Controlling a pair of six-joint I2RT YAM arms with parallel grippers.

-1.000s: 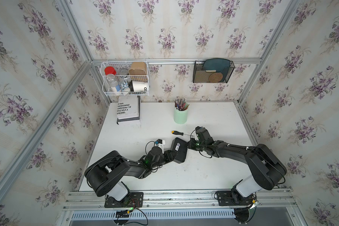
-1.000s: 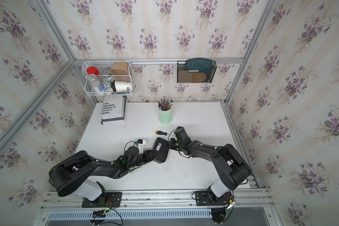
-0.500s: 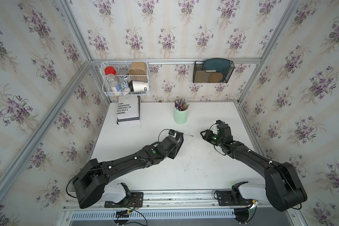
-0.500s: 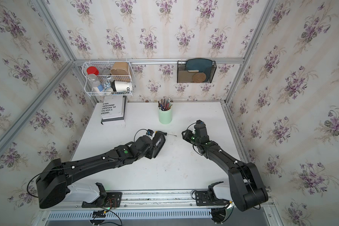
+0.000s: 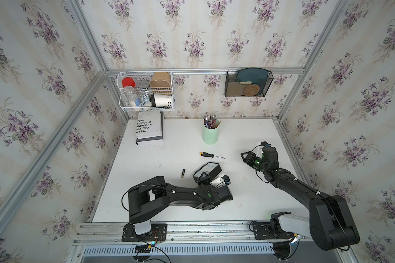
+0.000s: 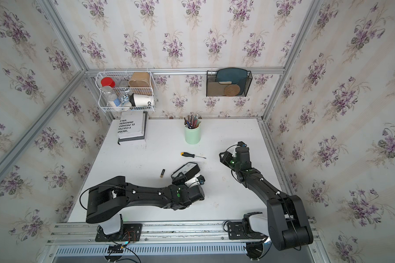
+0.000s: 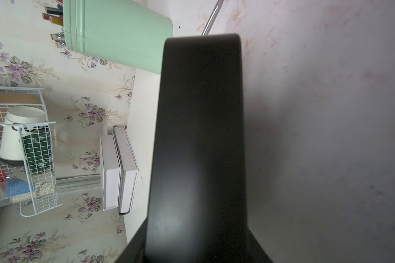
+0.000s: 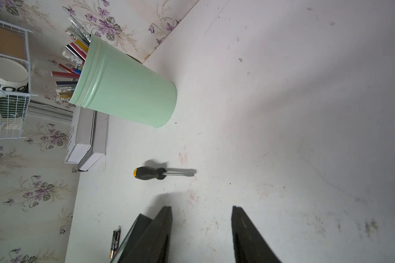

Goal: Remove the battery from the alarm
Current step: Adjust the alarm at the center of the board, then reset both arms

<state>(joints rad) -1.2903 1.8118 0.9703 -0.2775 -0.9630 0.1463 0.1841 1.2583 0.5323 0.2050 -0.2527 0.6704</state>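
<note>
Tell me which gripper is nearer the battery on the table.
Left. The left gripper, holding the alarm, sits just beside the battery; the right gripper hangs open far across the table.

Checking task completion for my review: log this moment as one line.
battery: out, lying loose beside alarm | left gripper: holding alarm | right gripper: open, empty | screwdriver: lying free
</note>
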